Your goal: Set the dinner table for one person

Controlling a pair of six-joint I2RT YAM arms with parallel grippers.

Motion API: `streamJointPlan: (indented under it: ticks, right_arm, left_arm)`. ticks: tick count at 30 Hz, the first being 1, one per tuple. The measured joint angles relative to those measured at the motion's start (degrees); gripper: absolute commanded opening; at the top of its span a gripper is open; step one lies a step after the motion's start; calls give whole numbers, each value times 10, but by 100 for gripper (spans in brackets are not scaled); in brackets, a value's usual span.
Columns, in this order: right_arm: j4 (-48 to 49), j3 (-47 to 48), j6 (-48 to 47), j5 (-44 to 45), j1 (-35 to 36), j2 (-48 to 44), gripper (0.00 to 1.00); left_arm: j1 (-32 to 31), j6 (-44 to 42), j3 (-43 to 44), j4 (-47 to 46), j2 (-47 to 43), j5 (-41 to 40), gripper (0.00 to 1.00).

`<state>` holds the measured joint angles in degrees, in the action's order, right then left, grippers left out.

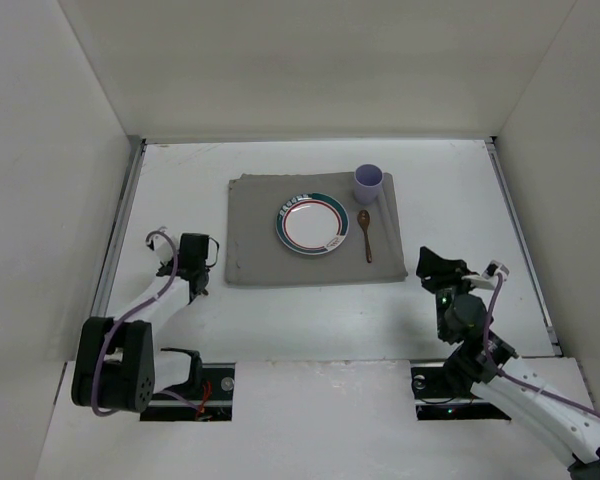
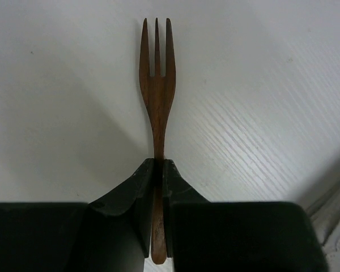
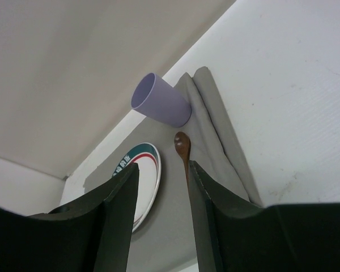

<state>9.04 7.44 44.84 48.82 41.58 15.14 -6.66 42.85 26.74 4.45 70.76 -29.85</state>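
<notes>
At the near edge of the dinner table, the two arms are reaching out from their bases, one to each side of a grey cloth mat.

The left gripper is hovering over the bare white top just beside the mat's left edge. Its fingers are pressing tight together on the lower handle of a dark wooden fork. The fork's three tines are pointing straight away from the fingers, and the butt of the handle is sticking back between them. The pictures are not showing whether the fork is touching the tabletop.

The right gripper is sitting off the mat's near right corner, near it but apart. Its jaws are standing parted with nothing between them, facing the far side of the table.

The mat is lying flat across the middle of the table, nearer the far edge than the near one. A round plate with a green and red rim is resting at its centre. A wooden spoon is lying just right of the plate, its bowl pointing to the far edge. A lilac cup is standing upright on the mat's far right corner, just beyond the spoon's bowl.
</notes>
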Motion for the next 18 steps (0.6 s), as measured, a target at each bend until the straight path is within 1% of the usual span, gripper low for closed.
streamJointPlan:
  ticks: [5,7,11,14,18]
  right_arm:
    - [7,0,0,-2,0,19,48]
    - [9,0,0,-3,0,31,49]
    - [17,2,-1,-10,0,72,56]
    - [22,9,-5,-18,0,118,58]
    - [33,17,-13,-28,0,167,58]
  left_arm:
    - [-56,-41,23,23,-60,-5,1]
    - [-82,-61,55,28,-75,-7,1]
    - [-141,-105,134,26,-75,-10,2]
    - [-192,-142,190,25,-52,-9,3]
    - [-244,-196,275,24,34,-1,3]
